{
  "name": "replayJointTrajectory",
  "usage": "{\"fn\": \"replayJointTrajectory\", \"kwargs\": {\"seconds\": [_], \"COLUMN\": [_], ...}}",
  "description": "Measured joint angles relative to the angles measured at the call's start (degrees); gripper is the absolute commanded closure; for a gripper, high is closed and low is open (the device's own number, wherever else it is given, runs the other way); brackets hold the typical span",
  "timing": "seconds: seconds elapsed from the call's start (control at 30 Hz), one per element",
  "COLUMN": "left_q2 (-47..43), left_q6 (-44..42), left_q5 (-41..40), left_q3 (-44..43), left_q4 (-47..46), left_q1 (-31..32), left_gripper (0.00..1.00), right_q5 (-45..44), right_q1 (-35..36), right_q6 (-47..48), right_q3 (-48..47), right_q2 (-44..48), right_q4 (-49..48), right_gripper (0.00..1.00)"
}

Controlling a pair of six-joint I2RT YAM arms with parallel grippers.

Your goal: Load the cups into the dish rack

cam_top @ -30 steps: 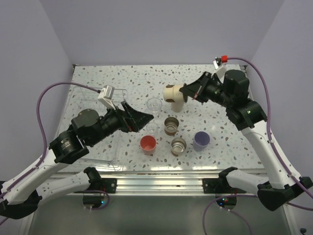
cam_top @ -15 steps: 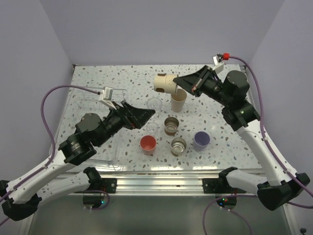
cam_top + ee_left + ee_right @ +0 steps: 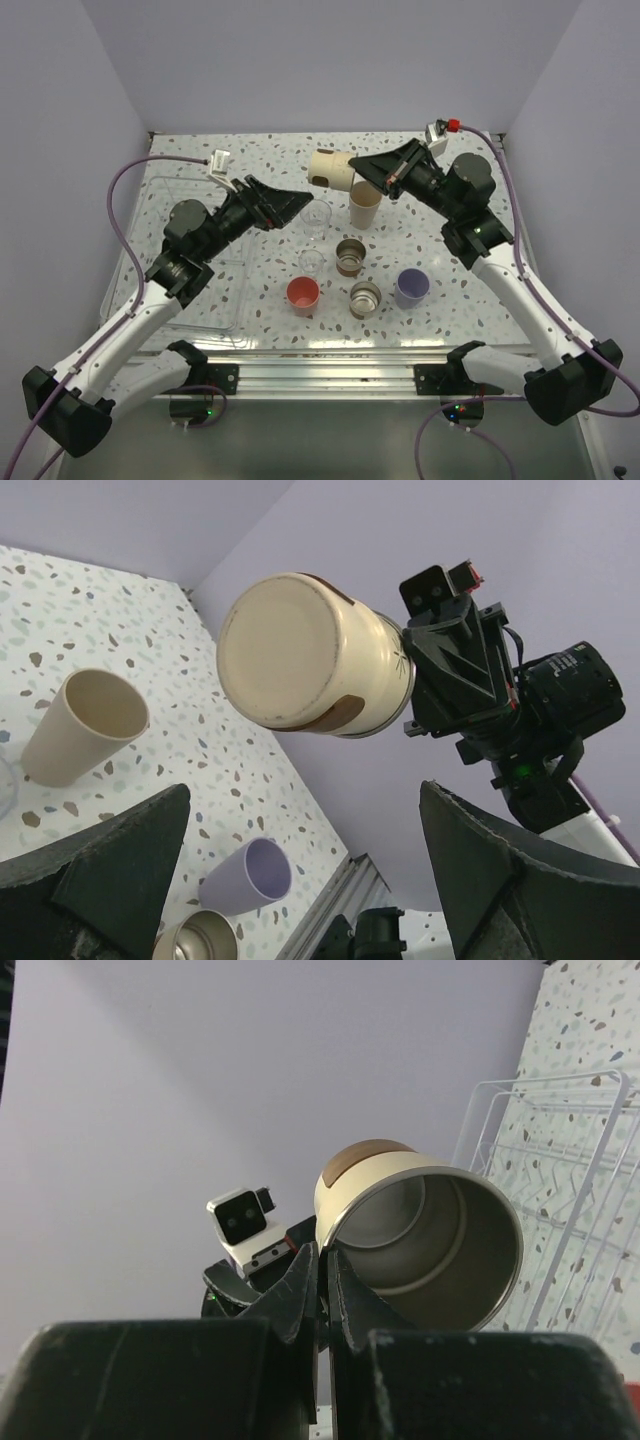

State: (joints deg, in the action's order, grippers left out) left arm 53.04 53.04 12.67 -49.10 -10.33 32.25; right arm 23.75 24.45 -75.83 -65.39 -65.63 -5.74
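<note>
My right gripper (image 3: pixel 360 172) is shut on the rim of a cream cup with a brown band (image 3: pixel 330 167), holding it on its side in the air, mouth towards the gripper (image 3: pixel 322 1260). My left gripper (image 3: pixel 298 204) stands open just left of and below that cup; its wrist view looks at the cup's base (image 3: pixel 300 655) between the spread fingers (image 3: pixel 470 870). On the table stand a tall beige cup (image 3: pixel 364 207), two clear cups (image 3: pixel 316 215) (image 3: pixel 311 262), two more banded cups (image 3: pixel 351 256) (image 3: pixel 365 298), a coral-red cup (image 3: pixel 302 293) and a lavender cup (image 3: pixel 412 287). The clear dish rack (image 3: pixel 165 180) lies at the left.
Both arms reach over the middle of the speckled table, their grippers close together above the cluster of cups. Lavender walls close off the back and both sides. A metal rail (image 3: pixel 330 350) runs along the near edge.
My right gripper has carried the banded cup a little leftward. My left arm has moved towards the back, bringing its open jaws near the held cup.
</note>
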Motion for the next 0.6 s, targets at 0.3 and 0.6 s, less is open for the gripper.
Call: {"fn": "replayJointTrajectory", "kwargs": {"seconds": [0.3,0.6], "left_q2": [5.20,11.69], "left_q6": [4.04,5.14], "left_q5": [8.09,10.34], "left_q3": [0.09,0.07], "left_q4": [-12.55,-18.03], "left_q1": [-4.55,-5.73], "left_gripper": [0.00,0.00], "right_q5": [1.27,3.08], "right_q1": [0.00,0.00], "right_q6": [-3.08,-5.22], "right_q3": [0.15,0.15], "right_q2": [-2.27,-4.09], "right_q4": [-5.38,-7.06], "right_gripper": [1.00,1.00]}}
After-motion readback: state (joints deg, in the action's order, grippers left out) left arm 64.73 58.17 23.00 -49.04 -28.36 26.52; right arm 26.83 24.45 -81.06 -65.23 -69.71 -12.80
